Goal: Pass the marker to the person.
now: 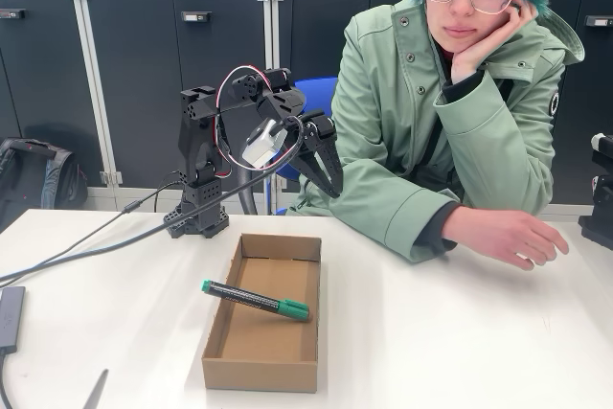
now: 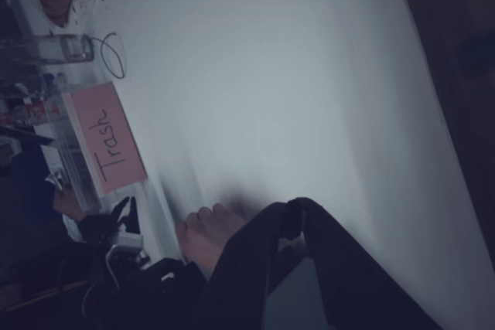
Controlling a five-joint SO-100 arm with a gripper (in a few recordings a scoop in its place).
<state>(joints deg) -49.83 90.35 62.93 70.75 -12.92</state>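
So, marker [image 1: 255, 300] sits tilted across the cardboard box [image 1: 261, 371].
Gripper [image 1: 329, 179] up by the person [image 1: 431, 112], fingertips together, holding nothing.

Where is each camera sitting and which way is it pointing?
Fixed view: in front of the table, facing arm, pincer, cardboard box, marker and the seated person.
Wrist view: on the arm, tilted, looking across the table past its pincer toward a pink Trash label.
Shared: the person's hand resting on the table.
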